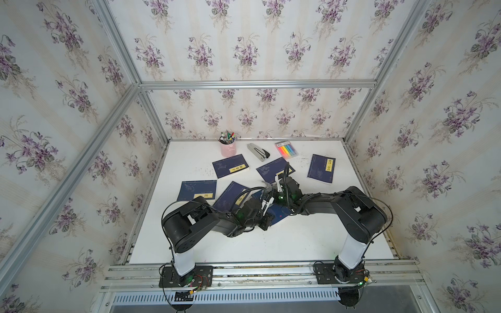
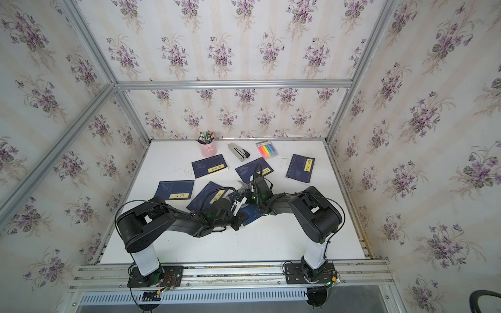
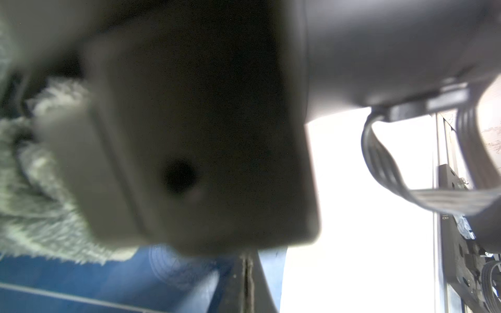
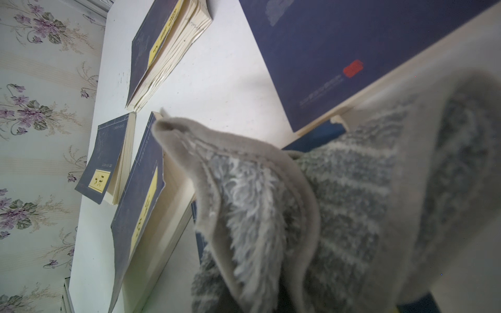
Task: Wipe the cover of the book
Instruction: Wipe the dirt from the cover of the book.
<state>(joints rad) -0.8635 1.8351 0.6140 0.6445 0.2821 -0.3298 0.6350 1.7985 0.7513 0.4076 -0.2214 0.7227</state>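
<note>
Far left, a spare blue volume (image 1: 198,190) lies flat, out of the action. Then the left arm (image 1: 189,222) reaches to the middle of the white surface (image 1: 271,244). The left jaws are pinched fully together with nothing between them, tips down near the front corner of the book (image 1: 280,215). That's the dark blue one with the red stamp, lying under both wrists, and it looks pinned.

Next across is the grey cloth (image 1: 266,186), bunched and clamped tight in the right jaws, hanging by the book's far edge. The right arm (image 1: 357,214) stretches in behind it.

I'd call this the wipe itself. The next move wants the cloth pressed flat and drawn across the cover.

The right jaws are buried in cloth and the wrists hide most of the book. Whether cloth meets cover, I can't tell. The left wrist view is mostly dark blur.
</note>
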